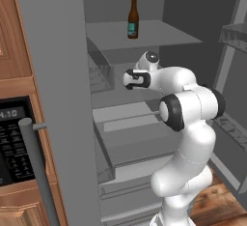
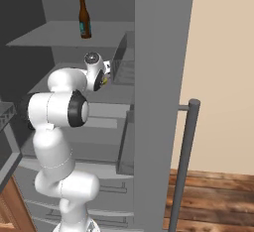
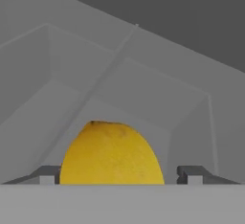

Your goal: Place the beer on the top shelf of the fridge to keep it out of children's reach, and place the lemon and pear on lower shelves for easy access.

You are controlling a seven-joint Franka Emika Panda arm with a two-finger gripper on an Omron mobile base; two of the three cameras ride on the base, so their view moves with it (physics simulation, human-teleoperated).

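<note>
A: Anything readable here?

B: At the left edge of the left base view, the black microwave panel shows pale digits near its top; they look like "4:10", though the first character is cut off by the frame edge. The rows of small markings below them are too blurred to read.

A: And the beer in the upper middle?

B: Its teal-blue label carries no lettering I can make out, from either base view.

Wood plank floor, beige wall, wooden cabinets, perhaps a microwave
</note>
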